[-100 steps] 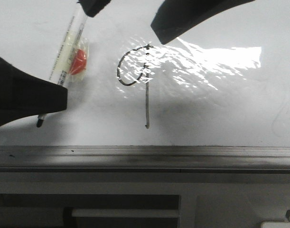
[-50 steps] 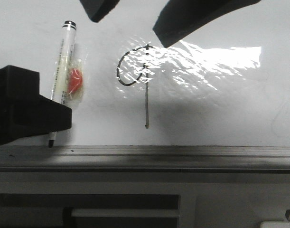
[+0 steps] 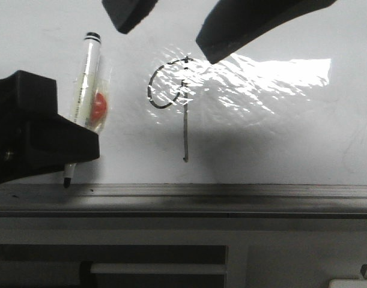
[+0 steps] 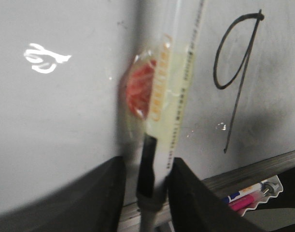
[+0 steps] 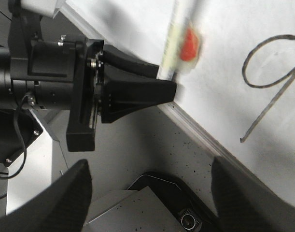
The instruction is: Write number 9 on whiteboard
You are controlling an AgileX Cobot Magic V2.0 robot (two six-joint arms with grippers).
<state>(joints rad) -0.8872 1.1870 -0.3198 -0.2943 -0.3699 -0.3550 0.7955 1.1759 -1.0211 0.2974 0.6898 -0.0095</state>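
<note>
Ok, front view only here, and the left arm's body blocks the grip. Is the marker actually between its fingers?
Observer: Yes. The left wrist view shows the marker clamped between both fingers of the left gripper.
Operator: Glare covers the 9's loop here. Is it closed?
Observer: In the left wrist view, free of glare, the 9 has its loop meeting the stem.
Operator: Right gripper?
Observer: In the right wrist view the right gripper is wide open, holding nothing.
</note>
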